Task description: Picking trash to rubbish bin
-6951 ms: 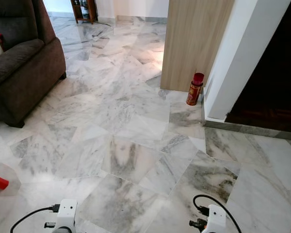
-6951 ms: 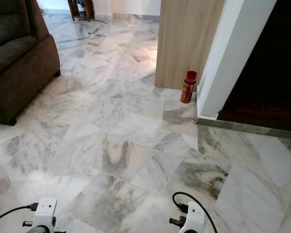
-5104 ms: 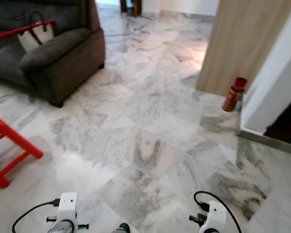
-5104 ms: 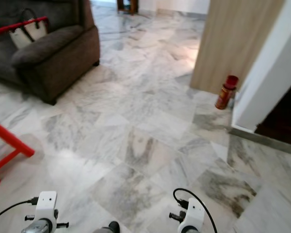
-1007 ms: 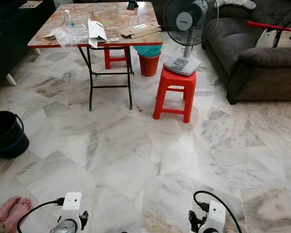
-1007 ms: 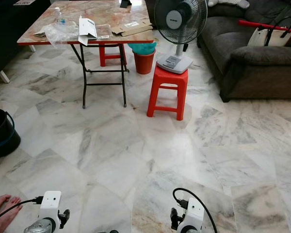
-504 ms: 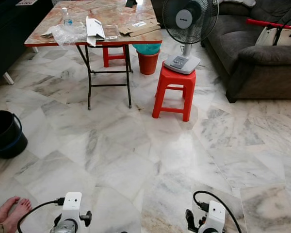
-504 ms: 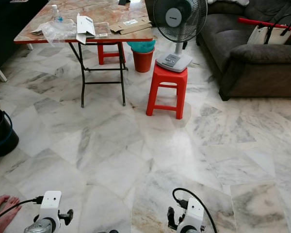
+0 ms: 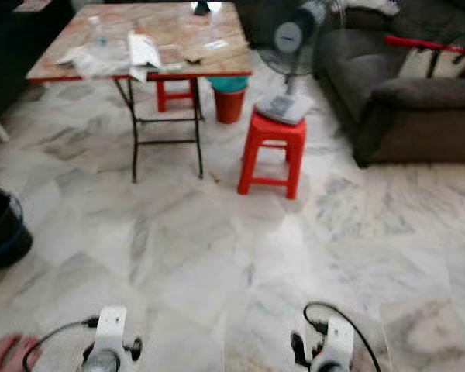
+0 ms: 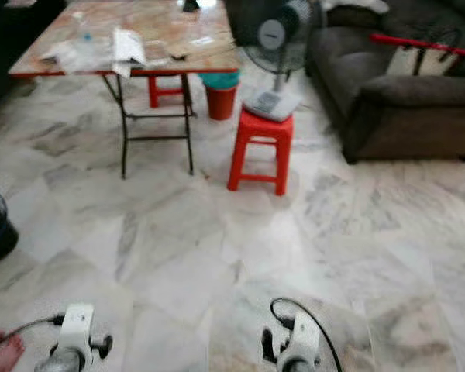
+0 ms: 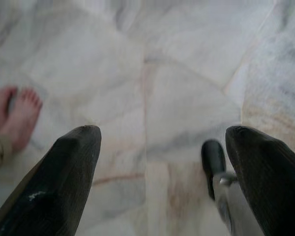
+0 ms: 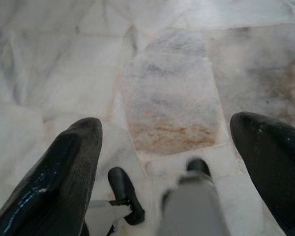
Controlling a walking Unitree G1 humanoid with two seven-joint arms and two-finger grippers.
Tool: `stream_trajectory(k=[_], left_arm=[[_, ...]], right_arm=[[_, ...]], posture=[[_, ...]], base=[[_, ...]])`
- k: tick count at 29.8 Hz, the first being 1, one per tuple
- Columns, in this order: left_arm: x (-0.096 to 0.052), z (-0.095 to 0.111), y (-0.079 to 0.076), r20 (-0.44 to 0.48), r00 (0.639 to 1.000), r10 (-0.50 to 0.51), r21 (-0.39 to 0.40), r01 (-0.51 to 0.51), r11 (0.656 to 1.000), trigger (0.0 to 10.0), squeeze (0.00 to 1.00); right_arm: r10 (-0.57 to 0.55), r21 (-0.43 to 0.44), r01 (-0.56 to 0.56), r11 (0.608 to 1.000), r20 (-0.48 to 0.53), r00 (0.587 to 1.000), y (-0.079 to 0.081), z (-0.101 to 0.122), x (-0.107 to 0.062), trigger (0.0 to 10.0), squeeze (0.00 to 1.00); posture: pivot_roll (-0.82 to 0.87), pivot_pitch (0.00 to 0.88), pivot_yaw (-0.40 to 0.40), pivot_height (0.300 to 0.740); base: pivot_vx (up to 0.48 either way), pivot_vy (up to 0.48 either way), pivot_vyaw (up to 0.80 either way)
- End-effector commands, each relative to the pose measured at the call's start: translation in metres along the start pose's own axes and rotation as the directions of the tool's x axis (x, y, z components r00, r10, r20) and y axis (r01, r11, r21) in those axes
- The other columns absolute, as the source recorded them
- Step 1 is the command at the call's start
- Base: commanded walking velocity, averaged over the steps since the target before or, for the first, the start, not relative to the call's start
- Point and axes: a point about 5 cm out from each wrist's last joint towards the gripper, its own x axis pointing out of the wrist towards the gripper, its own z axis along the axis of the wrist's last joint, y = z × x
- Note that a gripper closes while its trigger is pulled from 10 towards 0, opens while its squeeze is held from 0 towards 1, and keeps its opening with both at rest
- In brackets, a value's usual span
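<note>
Both grippers, left gripper [image 11: 162,162] and right gripper [image 12: 167,162], spread wide, empty; blurred table [image 9: 170,35] clutter indistinct.

floor: pale grey-veined marble floor [image 9: 217,232], glossy | far left: folding table [image 9: 170,31], marble-pattern top, black legs | middle: red plastic stool [image 9: 273,151] | far right: dark brown sofa [image 9: 418,108] | views blurred

My left hand [image 11: 160,182] and right hand [image 12: 167,177] each carry 2 rounded, glossy black fingers; both wrists are white blocks trailing looped black cables.
</note>
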Motion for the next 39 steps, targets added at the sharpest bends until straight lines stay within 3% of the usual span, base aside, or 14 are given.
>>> stream_trajectory(k=[1,39], left_arm=[[-0.0006,-0.0045,-0.0044,-0.014,1.0,-0.013,-0.012,0.013,1.0,10.0,1.0],[-0.0007,-0.0032,-0.0005,-0.007,1.0,-0.004,-0.017,0.004,1.0,10.0,1.0]], right_arm=[[-0.019,0.003,0.019,1.0,0.0,1.0,-0.0061,0.0011,-0.0006,10.0,1.0],[-0.006,0.013,0.006,1.0,-0.002,1.0,-0.0012,0.0,-0.0001,10.0,1.0]], posture=[[0.04,0.103,0.002,0.74],[0.06,0.108,0.007,0.74]], base=[[0.48,0.0,0.0],[0.48,0.0,0.0]])
